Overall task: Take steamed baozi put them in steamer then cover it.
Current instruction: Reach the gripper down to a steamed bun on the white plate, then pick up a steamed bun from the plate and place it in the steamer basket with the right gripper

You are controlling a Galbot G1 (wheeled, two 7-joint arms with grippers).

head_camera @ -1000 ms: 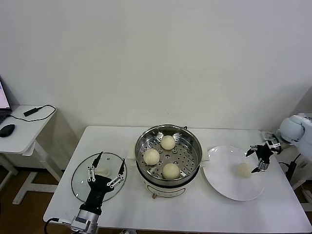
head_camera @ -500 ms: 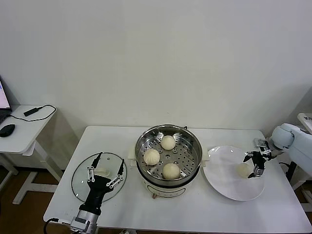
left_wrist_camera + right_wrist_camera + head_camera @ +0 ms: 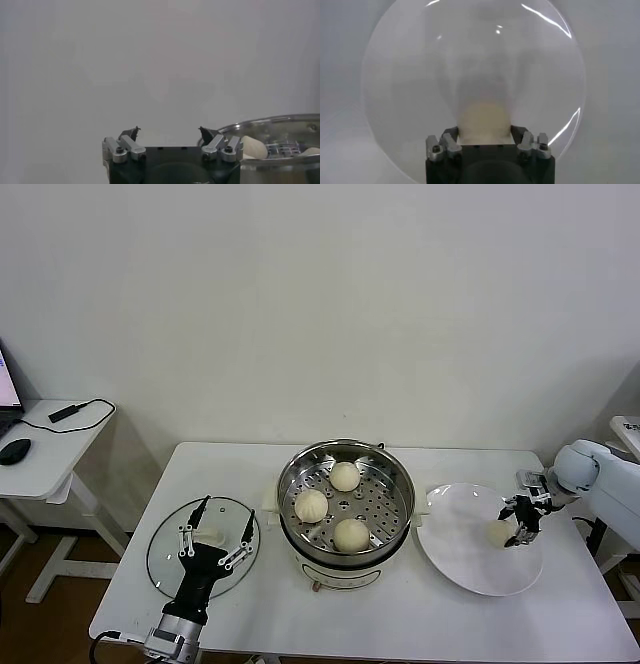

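Four buns total: three in the steamer, one on the plate.
table (image 3: 420, 624): white, flat, rectangular; carries everything below.
side desk (image 3: 40, 454): white, off the table's left end; black mouse (image 3: 14, 450) and a black cabled box (image 3: 62, 413) on it.
steamer (image 3: 345, 469): wide round shiny steel pot, mid-table, on a white base with side handles; perforated tray inside; its rim also shows in the left wrist view (image 3: 280, 122).
plate (image 3: 470, 569): flat, white, round, just right of the steamer; fills the right wrist view (image 3: 395, 100).
lid (image 3: 165, 549): round clear glass, lying flat left of the steamer, white knob under the left gripper.
left gripper (image 3: 215, 531): hangs over the lid, fingers spread wide, nothing between them; partly hides the knob.
right gripper (image 3: 519, 520): over the plate's right part, fingers set on either side of the lone bun; right wrist view shows the bun right between the fingers, touching or not I cannot tell.
buns in steamer (image 3: 311, 505): three smooth cream-white domes on the tray, apart from each other, one to the back, one to the left, one to the front.
bun on plate (image 3: 499, 532): same smooth cream dome, right half of the plate; seen close in the right wrist view (image 3: 484, 117).
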